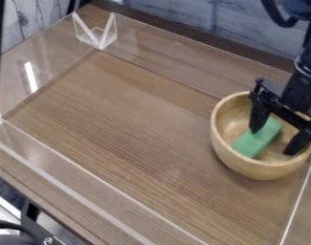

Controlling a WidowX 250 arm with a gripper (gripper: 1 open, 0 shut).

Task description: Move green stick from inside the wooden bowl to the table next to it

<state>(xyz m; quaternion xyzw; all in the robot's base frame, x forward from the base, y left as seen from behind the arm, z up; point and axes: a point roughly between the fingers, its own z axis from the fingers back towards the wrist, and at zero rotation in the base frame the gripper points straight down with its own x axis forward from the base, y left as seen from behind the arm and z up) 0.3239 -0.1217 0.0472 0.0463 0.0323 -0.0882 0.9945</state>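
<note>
Brown wood-grain desk (120, 115), clear acrylic walls round the edges. Near side bare apart from the front wall (68, 191). Further in, at right, wooden bowl (234, 158) sits on the desk close to the right wall. Green stick (256, 142) lies inside the bowl, tilted against the inner slope. My hand (280, 132) points down over the bowl, fingers spread wide, one either side of the stick, gripping nothing. Can't tell if a fingertip touches the stick. Far back left corner, small clear acrylic piece (94, 31).
</note>
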